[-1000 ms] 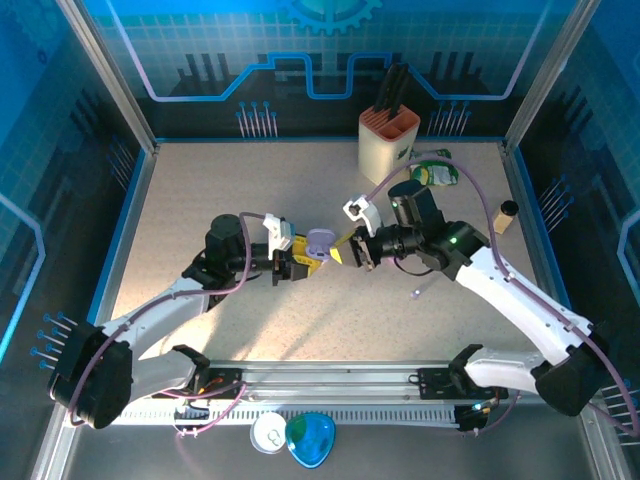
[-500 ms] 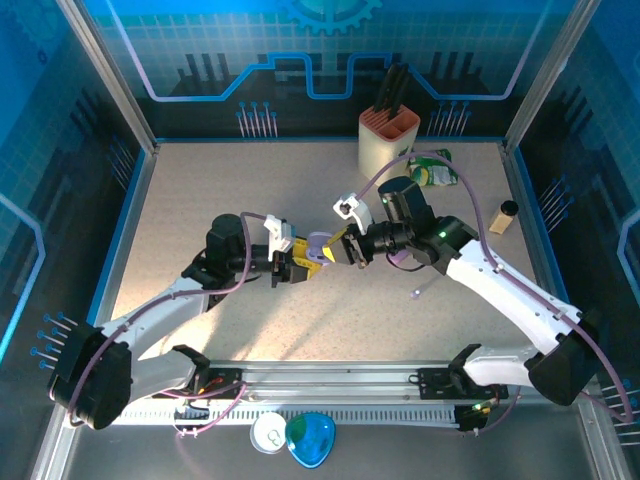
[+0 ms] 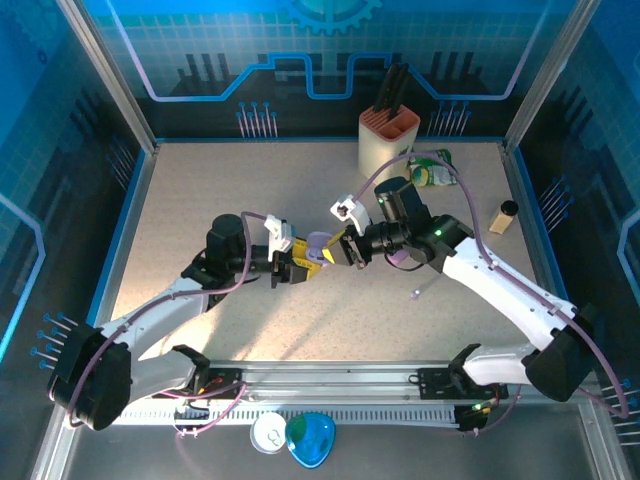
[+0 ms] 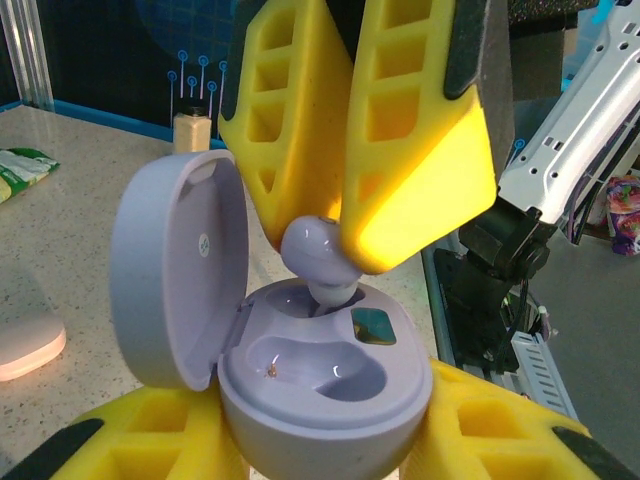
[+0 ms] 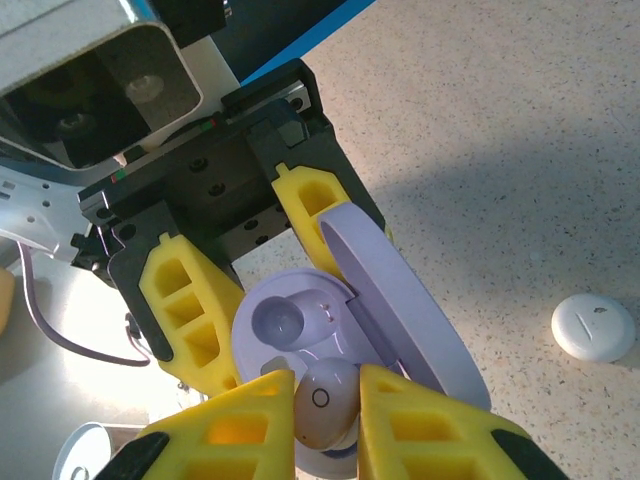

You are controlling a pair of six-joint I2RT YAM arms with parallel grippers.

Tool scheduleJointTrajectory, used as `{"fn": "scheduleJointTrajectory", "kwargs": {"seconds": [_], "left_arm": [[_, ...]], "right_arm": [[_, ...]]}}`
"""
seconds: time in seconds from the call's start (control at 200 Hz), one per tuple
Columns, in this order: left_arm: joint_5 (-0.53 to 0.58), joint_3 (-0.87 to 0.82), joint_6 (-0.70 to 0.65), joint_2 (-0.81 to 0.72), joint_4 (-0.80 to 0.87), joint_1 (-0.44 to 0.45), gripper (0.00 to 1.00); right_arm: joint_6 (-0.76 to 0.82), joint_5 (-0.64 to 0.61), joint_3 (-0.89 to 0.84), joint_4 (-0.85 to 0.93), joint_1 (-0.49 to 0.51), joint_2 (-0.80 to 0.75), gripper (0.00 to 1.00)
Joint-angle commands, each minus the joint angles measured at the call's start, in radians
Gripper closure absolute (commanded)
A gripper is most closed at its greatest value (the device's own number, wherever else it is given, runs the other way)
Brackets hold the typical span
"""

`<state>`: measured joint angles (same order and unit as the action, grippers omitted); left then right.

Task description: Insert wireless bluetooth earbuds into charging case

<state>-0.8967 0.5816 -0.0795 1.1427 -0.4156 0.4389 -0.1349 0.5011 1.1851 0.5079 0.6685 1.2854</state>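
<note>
The left claw (image 3: 300, 262) is closed partway around the lower shell of a lilac charging case (image 4: 330, 390), with its yellow fingers (image 4: 140, 440) pressed against both sides. It holds the case off the surface with the lid (image 4: 175, 280) swung upright. Directly above the case, the right claw (image 5: 325, 420) is almost fully closed, pinching a lilac earbud (image 4: 318, 255) between its yellow tips. The earbud's stem points down and its tip sits at the mouth of the case's far well. The well on the case's nearer side lies open to view. On the surface (image 3: 200, 200) just to the right of the case, under the right arm, lies a lilac pebble-shaped case (image 3: 402, 257). A white disc (image 5: 592, 327) lies on the surface a little way from the case. A knife block (image 3: 388, 140) stands well beyond the case.
</note>
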Motion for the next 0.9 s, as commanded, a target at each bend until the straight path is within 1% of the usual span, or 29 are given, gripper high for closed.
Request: {"fn": "scheduleJointTrajectory", "kwargs": {"seconds": [0.0, 0.07, 0.355, 0.425, 0.495, 0.585, 0.675, 0.74, 0.895], "left_arm": [[-0.025, 0.034, -0.006, -0.022, -0.032, 0.007, 0.74], [-0.016, 0.036, -0.005, -0.023, -0.034, 0.006, 0.75], [0.011, 0.035, -0.006, -0.021, -0.04, 0.007, 0.74], [0.006, 0.037, -0.006, -0.02, -0.04, 0.006, 0.74], [0.006, 0.035, -0.005, -0.023, -0.041, 0.007, 0.74], [0.008, 0.031, -0.005, -0.026, -0.042, 0.006, 0.74], [0.013, 0.026, -0.008, -0.03, -0.043, 0.006, 0.74], [0.021, 0.022, -0.017, -0.034, -0.038, 0.006, 0.74], [0.045, 0.011, -0.048, -0.04, -0.032, 0.001, 0.74]], "right_arm": [[0.031, -0.002, 0.012, 0.038, 0.014, 0.018, 0.79], [0.034, 0.005, 0.014, 0.042, 0.014, 0.023, 0.77], [0.034, 0.012, 0.021, 0.041, 0.017, 0.012, 0.75], [0.033, -0.009, 0.021, 0.041, 0.017, 0.007, 0.66], [0.027, -0.022, 0.018, 0.033, 0.019, -0.001, 0.62], [0.018, -0.039, 0.015, 0.018, 0.017, -0.021, 0.51], [0.016, -0.057, 0.004, -0.002, 0.014, -0.054, 0.42], [0.015, -0.062, -0.022, -0.034, 0.01, -0.09, 0.38], [-0.013, -0.055, -0.123, -0.133, -0.021, -0.212, 0.34]]}}
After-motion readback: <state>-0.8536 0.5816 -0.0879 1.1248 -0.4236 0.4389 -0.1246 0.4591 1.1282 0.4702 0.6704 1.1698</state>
